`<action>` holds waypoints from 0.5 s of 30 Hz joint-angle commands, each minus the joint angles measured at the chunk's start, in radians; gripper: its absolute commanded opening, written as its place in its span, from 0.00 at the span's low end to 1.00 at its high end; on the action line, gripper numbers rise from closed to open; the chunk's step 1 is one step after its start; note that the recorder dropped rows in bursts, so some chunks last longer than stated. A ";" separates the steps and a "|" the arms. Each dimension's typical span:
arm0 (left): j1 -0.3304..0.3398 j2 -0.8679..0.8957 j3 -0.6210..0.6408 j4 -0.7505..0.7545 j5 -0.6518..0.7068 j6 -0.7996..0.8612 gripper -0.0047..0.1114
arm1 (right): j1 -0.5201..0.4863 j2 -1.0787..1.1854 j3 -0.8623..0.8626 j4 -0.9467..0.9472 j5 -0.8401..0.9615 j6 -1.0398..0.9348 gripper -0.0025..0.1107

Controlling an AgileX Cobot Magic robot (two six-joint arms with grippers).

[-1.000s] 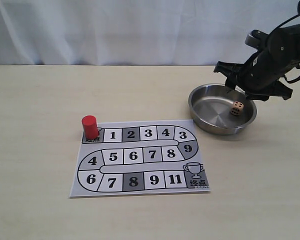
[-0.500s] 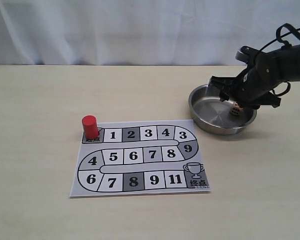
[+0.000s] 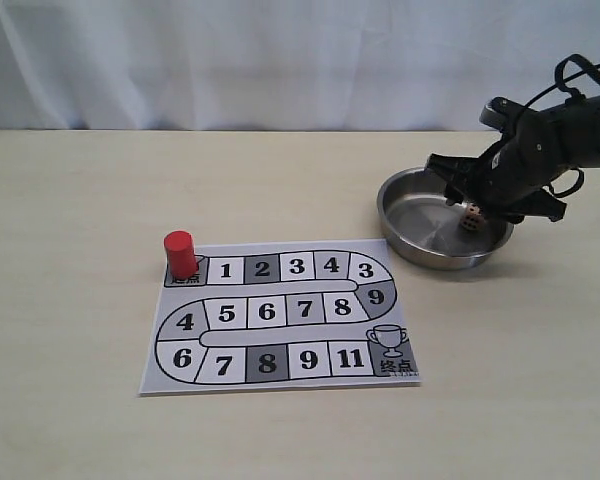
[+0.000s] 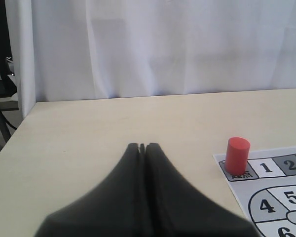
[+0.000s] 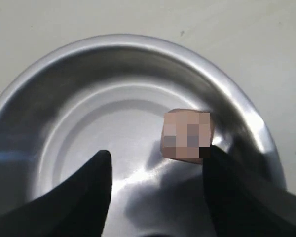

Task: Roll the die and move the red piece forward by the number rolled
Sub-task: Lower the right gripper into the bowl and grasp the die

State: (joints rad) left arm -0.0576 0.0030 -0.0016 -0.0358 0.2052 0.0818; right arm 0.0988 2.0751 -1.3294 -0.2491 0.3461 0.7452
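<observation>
The light-wood die (image 3: 470, 217) (image 5: 186, 134) lies inside the steel bowl (image 3: 400, 195) (image 5: 49, 98) at the right of the table. My right gripper (image 3: 477, 210) (image 5: 158, 153) is low in the bowl and open, its fingers on either side of the die, one fingertip (image 5: 214, 155) close against it. The red piece (image 3: 180, 253) (image 4: 237, 155) stands upright on the start square at the board's upper left corner. My left gripper (image 4: 142, 146) is shut on nothing, hovering over bare table to the left of the board; it does not show in the exterior view.
The paper game board (image 3: 280, 315) (image 4: 281, 197) with numbered squares and a trophy square lies flat in the middle of the table. A white curtain hangs behind the table's far edge.
The right arm has come down from above the bowl's far rim into the bowl, bringing its open fingers around the die. The die, the red piece and the board have not moved.
</observation>
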 commanded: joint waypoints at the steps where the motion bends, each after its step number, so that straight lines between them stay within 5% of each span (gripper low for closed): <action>1: 0.000 -0.003 0.002 -0.001 -0.009 0.004 0.04 | -0.005 0.031 -0.007 -0.027 -0.004 0.002 0.49; 15: 0.000 -0.003 0.002 -0.001 -0.009 0.004 0.04 | -0.005 0.051 -0.007 -0.055 -0.053 0.030 0.49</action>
State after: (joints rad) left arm -0.0576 0.0030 -0.0016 -0.0358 0.2070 0.0818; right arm 0.0988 2.1264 -1.3294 -0.2895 0.3144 0.7591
